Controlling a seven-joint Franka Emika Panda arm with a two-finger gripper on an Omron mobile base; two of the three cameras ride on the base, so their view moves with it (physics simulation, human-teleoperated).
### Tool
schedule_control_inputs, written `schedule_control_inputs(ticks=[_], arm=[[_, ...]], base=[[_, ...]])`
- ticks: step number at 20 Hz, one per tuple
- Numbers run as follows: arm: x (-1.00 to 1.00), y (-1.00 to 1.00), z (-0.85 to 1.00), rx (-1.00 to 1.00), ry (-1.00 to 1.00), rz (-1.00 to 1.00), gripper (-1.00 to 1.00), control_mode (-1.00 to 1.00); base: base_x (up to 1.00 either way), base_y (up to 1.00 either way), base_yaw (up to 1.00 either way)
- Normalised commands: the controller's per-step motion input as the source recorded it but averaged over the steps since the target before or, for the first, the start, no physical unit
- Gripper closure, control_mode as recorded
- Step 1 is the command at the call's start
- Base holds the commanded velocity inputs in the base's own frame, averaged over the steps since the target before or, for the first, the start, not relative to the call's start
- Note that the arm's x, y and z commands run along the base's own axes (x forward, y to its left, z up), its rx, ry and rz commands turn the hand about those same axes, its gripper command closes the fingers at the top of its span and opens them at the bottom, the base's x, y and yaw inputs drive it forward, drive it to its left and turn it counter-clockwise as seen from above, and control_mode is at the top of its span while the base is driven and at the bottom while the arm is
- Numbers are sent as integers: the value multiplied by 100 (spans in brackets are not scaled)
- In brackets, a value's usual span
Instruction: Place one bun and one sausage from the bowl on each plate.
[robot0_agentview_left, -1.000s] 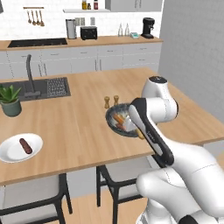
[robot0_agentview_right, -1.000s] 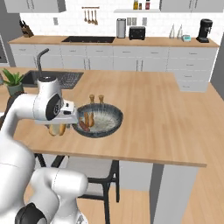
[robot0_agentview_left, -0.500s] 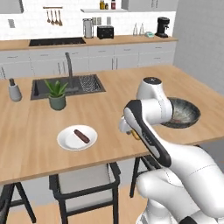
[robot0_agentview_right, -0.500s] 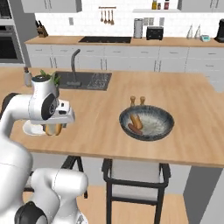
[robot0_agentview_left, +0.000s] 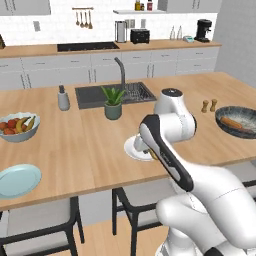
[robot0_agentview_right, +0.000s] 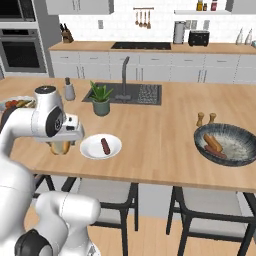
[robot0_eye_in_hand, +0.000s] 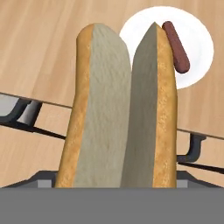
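Right now the hand (robot0_agentview_right: 61, 148) is gripping a split bun (robot0_eye_in_hand: 120, 109), hanging just left of the white plate (robot0_agentview_right: 114, 141) that is carrying one sausage (robot0_agentview_right: 105, 146). Ideally it is sliding right until centred over the plate, lowering close to the tabletop (robot0_agentview_right: 160, 130), then letting go beside the sausage.

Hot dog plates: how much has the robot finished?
Done: the white plate has its sausage. In hand: the claw carries a bun beside that plate. Left: the teal plate is bare; one bun and one sausage wait in the dark bowl.
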Motion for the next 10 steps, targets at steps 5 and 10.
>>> schedule_control_inputs(ticks=[5, 10], arm=[[53, -5, 0, 0, 4, 6, 100, -100], [97, -22, -12, -4, 5, 9, 100, -100]], base=[[0, 0, 0], [0, 0, 0]])
